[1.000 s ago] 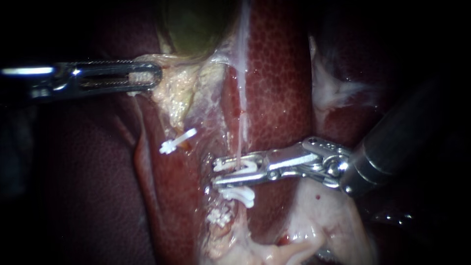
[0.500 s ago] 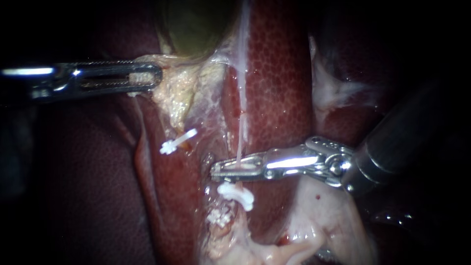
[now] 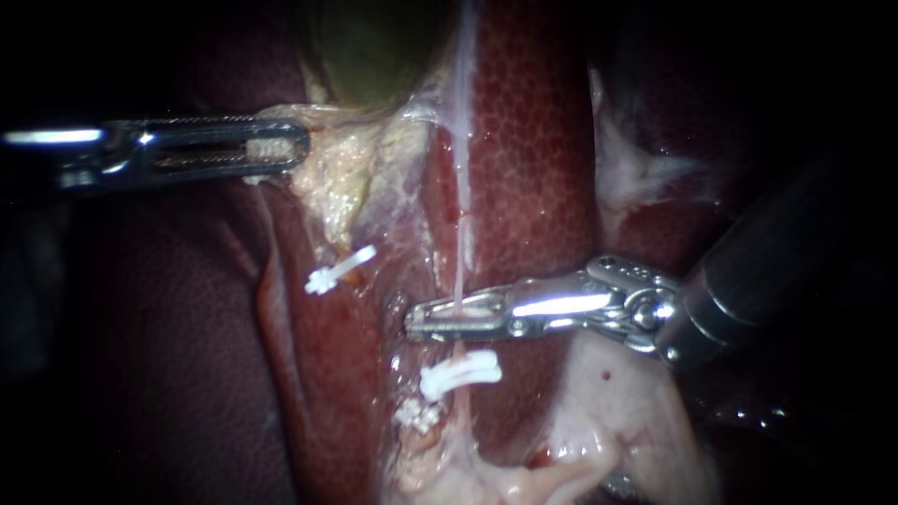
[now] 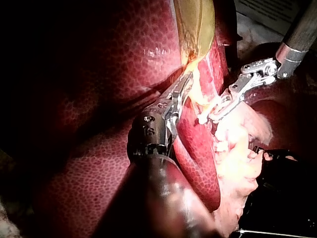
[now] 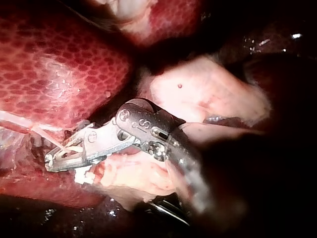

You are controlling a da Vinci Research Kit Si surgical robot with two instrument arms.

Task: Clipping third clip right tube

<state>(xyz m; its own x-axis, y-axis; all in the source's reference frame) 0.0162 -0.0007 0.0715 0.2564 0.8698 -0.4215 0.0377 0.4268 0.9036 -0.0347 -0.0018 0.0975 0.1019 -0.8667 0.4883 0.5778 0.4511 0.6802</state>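
Note:
My right instrument (image 3: 413,324) comes in from the right with its jaws shut across the thin pale right tube (image 3: 461,252); a sliver of white clip shows between them. Just below the jaws a white clip (image 3: 458,374) sits on the same tube, and another white clip (image 3: 418,412) lies lower still. A further clip (image 3: 339,269) sits on the left tube. My left instrument (image 3: 297,148) holds pale tissue at the foot of the green gallbladder (image 3: 374,47), jaws shut on it. The right wrist view shows the shut jaws (image 5: 53,159) on the tube (image 5: 47,133).
Dark red liver (image 3: 533,150) lies on both sides of the tubes. Pale fatty tissue (image 3: 617,411) bulges under the right instrument's shaft. In the left wrist view both instruments (image 4: 182,89) (image 4: 218,113) stand close together beside the gallbladder (image 4: 195,25).
The right instrument's jaws, open around the tube with a clip one second ago, have shut on it. The clip below them has tilted and shifted slightly right. The left instrument has not moved.

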